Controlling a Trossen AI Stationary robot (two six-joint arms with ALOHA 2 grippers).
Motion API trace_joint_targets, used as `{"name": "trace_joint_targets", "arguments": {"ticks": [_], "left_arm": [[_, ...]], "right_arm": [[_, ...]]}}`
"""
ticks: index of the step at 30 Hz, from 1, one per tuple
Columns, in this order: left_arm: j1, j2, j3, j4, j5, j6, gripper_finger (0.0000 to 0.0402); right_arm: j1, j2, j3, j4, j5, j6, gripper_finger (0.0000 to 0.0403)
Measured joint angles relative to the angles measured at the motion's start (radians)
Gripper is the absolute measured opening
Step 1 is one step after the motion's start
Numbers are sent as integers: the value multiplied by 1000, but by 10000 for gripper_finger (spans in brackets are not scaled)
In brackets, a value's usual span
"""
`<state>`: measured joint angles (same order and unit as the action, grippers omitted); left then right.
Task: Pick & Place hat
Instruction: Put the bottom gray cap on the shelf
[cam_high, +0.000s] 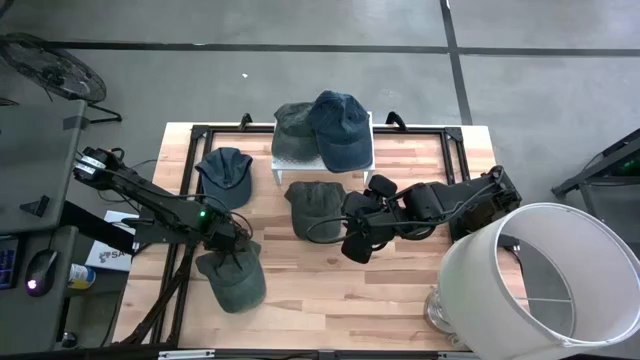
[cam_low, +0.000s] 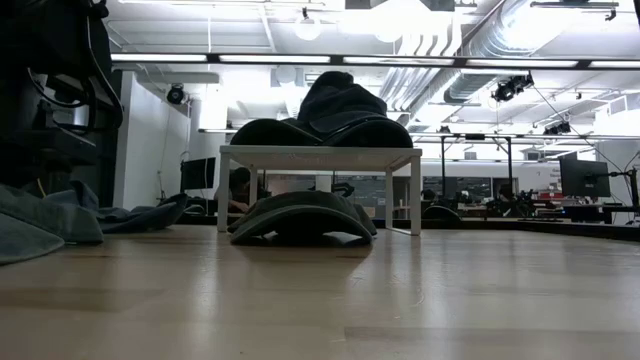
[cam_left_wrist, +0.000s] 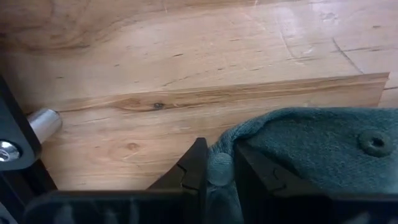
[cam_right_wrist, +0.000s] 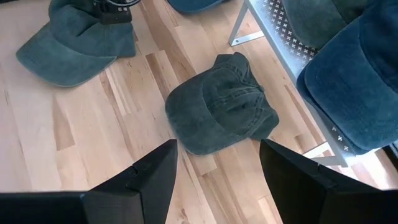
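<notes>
A grey-green hat (cam_high: 234, 280) lies on the wooden table near its left front corner, and my left gripper (cam_high: 228, 243) is shut on its far edge. The hat's top button (cam_left_wrist: 375, 142) shows in the left wrist view. Another green hat (cam_high: 314, 206) rests flat at mid-table, with a blue-grey hat (cam_high: 223, 173) to its left. Two more hats (cam_high: 325, 128) sit on a white rack (cam_high: 371, 150) at the far edge. My right gripper (cam_right_wrist: 214, 180) hangs open above the table, right of the middle hat (cam_right_wrist: 221, 112). My left gripper pinches a bunched bit of the hat's crown edge (cam_left_wrist: 219, 169) between its two fingers, at the hat's far end. The fingers come from above, pointing down. The rest of the hat lies on the table.
A large white lampshade (cam_high: 545, 285) stands at the near right corner. A black frame (cam_high: 190, 160) runs along the table's left and far sides. Bare wood lies in front of the middle hat (cam_low: 300, 215) and toward the near edge.
</notes>
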<state>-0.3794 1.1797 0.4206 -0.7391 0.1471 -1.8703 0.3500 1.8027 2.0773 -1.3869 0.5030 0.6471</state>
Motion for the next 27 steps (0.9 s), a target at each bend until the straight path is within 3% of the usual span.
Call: {"name": "trace_joint_targets", "arguments": {"ticks": [13,27], "left_arm": [[-1,7,69,-41,-7,121,52],[-1,3,276,-61,-69,240,52]], "right_arm": [[18,0,0,0,10,26,222],[19,0,0,11,48,24,222]]}}
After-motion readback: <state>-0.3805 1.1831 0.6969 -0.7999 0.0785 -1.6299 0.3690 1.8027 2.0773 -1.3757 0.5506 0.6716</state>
